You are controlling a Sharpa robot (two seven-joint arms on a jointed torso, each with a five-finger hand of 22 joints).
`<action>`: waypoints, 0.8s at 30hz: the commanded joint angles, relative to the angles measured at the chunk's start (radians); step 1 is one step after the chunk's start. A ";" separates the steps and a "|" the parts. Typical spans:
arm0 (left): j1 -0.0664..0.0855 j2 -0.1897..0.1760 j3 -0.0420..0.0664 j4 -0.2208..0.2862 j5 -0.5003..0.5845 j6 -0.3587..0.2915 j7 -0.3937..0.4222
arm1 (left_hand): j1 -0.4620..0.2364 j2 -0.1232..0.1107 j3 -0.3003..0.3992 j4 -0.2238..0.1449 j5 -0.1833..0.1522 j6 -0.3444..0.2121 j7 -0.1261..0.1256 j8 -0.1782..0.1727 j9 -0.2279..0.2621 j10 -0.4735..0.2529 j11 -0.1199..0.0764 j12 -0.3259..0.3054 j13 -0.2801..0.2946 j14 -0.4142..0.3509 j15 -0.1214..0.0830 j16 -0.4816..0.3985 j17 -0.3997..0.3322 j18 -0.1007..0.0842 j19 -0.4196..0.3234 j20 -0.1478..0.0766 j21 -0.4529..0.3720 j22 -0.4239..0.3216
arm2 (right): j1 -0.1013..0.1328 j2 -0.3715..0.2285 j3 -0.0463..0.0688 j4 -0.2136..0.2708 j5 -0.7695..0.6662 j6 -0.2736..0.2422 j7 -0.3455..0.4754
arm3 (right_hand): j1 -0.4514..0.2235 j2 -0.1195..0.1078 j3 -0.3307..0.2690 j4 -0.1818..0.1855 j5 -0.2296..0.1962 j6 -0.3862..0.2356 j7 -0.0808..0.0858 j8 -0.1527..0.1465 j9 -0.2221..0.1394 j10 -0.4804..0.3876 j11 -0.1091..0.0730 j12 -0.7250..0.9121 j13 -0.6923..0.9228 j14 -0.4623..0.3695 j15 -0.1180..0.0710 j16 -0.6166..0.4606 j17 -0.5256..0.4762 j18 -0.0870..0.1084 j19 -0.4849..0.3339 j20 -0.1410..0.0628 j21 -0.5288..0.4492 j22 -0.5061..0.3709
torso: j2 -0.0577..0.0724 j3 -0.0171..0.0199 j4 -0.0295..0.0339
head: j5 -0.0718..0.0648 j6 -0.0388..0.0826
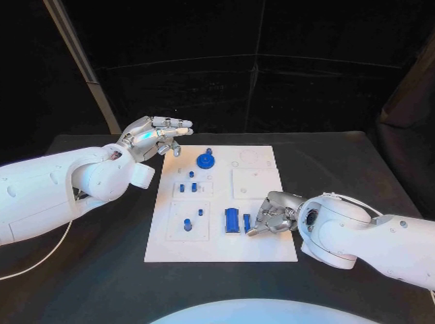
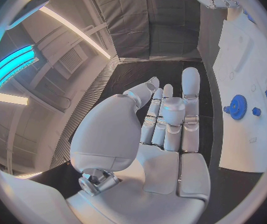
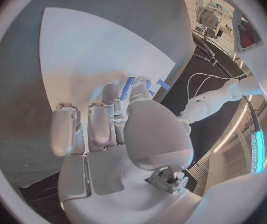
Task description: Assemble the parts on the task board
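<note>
Task board lying mid-frame, left hand hovering empty at upper left with fingers apart, right hand hovering closed beside a blue part at lower right.

**A curtained robot test cell in a lab**

The place looked like a robotics lab or test booth. Black curtains closed off the upper half of the head view behind a black surface. A metal pole slanted down the upper left. In the left wrist view, ribbed dark wall panels, a ceiling vent and strip lights at the left suggested an industrial indoor room.
</note>
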 commanded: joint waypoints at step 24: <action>-0.019 0.095 -0.030 -0.157 0.150 -0.083 0.120 | -0.019 0.000 -0.071 0.023 -0.001 -0.015 0.009 -0.028 -0.002 -0.026 0.064 -0.111 -0.005 -0.453 0.136 -0.893 -0.607 0.016 -0.528 0.158 -0.577 -0.369 | 0.105 0.128 0.018 -0.493 1.036 -0.038 0.989 | 0.216 0.119 0.057 -0.253 -0.018 -0.138 0.095 -0.111 -0.187 -0.226 0.143 -0.613 -0.780 -0.370 0.192 -1.207 -1.054 0.123 -0.495 0.181 -1.140 -1.074 | -0.086 -0.0102 -0.0007 | -0.030 0.129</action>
